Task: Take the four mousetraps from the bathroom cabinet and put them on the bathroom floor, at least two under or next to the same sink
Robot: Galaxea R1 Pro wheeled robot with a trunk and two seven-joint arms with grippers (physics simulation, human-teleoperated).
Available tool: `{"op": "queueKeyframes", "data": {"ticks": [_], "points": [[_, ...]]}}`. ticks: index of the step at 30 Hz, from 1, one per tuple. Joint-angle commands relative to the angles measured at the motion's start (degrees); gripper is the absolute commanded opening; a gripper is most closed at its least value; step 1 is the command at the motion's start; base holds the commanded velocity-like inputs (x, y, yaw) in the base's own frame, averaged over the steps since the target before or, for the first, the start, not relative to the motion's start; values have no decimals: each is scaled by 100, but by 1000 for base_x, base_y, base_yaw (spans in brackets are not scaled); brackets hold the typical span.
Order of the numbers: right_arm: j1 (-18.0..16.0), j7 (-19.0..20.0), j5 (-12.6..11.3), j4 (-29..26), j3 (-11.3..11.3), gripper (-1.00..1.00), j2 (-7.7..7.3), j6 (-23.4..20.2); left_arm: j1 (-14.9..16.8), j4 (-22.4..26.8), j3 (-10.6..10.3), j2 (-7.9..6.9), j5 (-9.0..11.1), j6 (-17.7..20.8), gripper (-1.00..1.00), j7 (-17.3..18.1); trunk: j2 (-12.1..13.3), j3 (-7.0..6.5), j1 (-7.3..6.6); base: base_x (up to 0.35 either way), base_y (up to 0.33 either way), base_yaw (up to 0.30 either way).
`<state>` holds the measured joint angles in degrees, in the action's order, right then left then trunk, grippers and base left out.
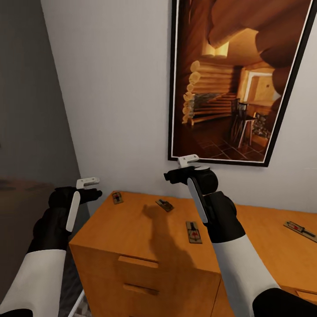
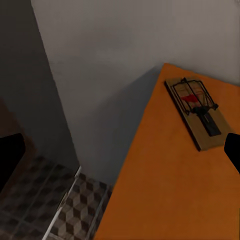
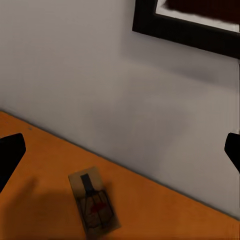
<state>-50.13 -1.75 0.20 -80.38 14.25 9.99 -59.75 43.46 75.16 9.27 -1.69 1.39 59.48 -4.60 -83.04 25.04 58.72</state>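
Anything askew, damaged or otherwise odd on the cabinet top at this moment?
Nothing damaged or spilled. Four mousetraps lie flat on the cabinet, each turned a different way: one near the left back corner, two mid-top, one far right. Both pincers hover above, holding nothing.

The wide orange-brown wooden cabinet (image 1: 132,229) runs off the head view's lower and right edges. The dark-framed log-cabin picture (image 1: 233,79) is cropped at the top. The tiny tan wooden mousetraps' (image 1: 193,232) wire parts blur.
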Motion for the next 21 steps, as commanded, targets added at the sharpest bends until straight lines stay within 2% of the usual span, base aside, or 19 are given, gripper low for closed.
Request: {"op": "queueKeyframes", "data": {"ticks": [1,21], "points": [[-5,-17,1,63,4,100,1,-25,4,3,-1,0,19,23,100,-30,-4,7,0,56,0,0],[-55,3,-60,635,39,100,1,-25,4,-110,-2,2,19,10,100,-32,-4,7,0,11,0,0]]}}
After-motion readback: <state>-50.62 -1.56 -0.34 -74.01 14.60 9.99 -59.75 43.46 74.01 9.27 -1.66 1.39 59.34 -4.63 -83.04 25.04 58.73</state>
